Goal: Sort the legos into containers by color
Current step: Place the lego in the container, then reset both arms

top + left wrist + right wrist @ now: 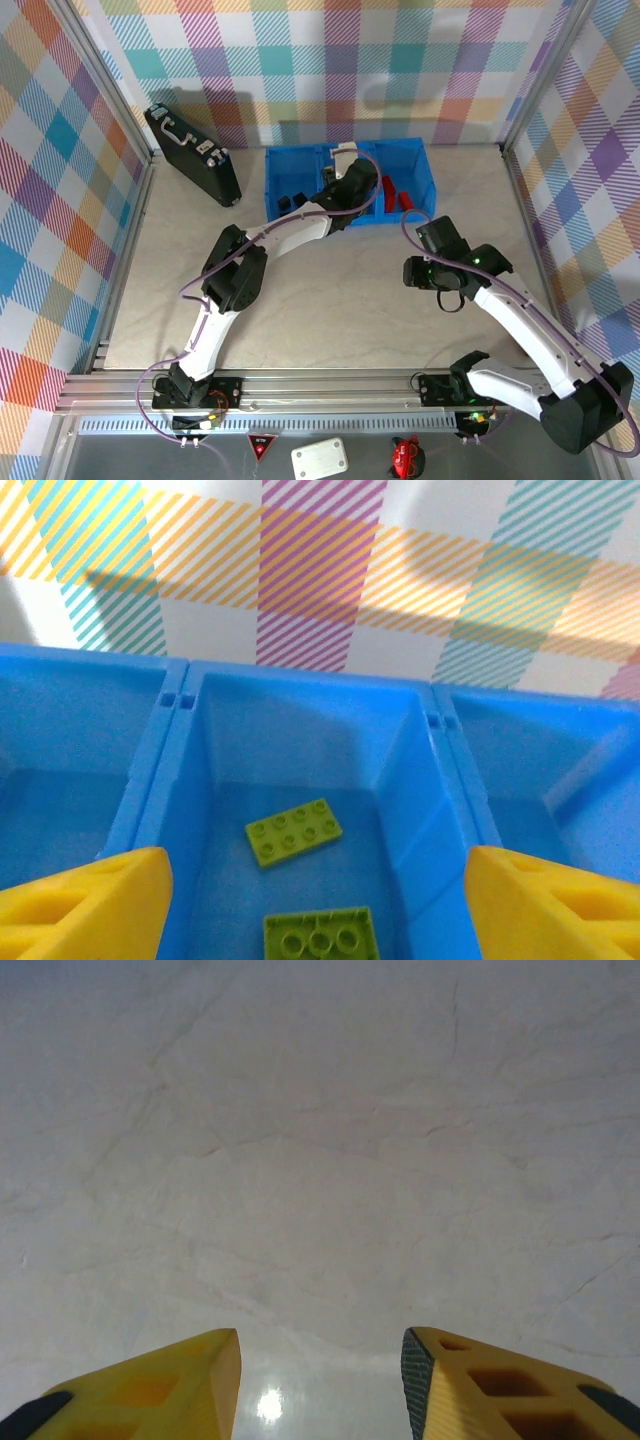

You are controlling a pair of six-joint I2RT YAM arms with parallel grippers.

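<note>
Over the middle bin (300,730), left gripper (318,868) hangs open and empty above two green legos (294,831), right gripper (320,1360) open over table (320,1110); best lift straight up, clearing the walls.

The white-and-black left arm (290,235) stretches from its base at 7 o'clock up toward 12 o'clock, the left jaws spread wide with yellow plastic fingers (90,905) far apart, while the right arm (520,318) folds from 5 o'clock back toward centre, the right jaws parted more narrowly.
</note>
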